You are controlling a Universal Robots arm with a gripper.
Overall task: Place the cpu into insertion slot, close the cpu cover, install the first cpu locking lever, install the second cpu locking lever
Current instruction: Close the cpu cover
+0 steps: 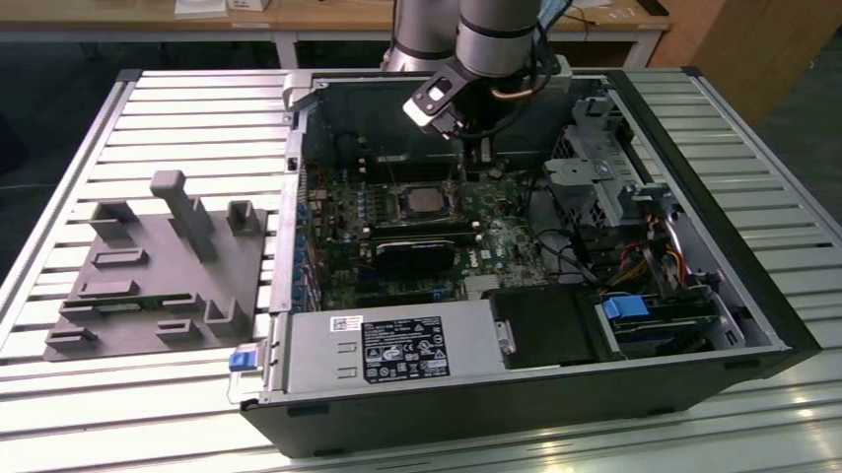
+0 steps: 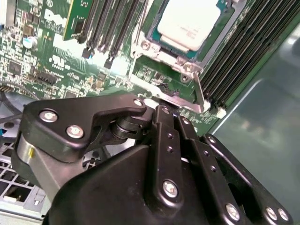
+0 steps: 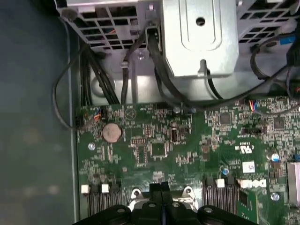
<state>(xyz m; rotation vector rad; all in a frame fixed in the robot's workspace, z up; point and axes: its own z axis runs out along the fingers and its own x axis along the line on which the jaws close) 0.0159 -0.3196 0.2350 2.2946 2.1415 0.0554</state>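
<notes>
Slatted bench (image 1: 172, 118); claw (image 2: 171, 115) near cpu (image 2: 190, 23)

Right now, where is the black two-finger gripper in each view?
Exterior view: black gripper over the green circuit board.
Second wrist view: gripper near the silver-grey square cpu.
First wrist view: gripper between two black memory-slot banks.
Shared landmark: the green circuit board.

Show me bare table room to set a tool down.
Bare slats lie between the grey fixture and the near edge, and at the exterior view's right of the computer case. Inside it, cables and motherboard crowd everything.
</notes>
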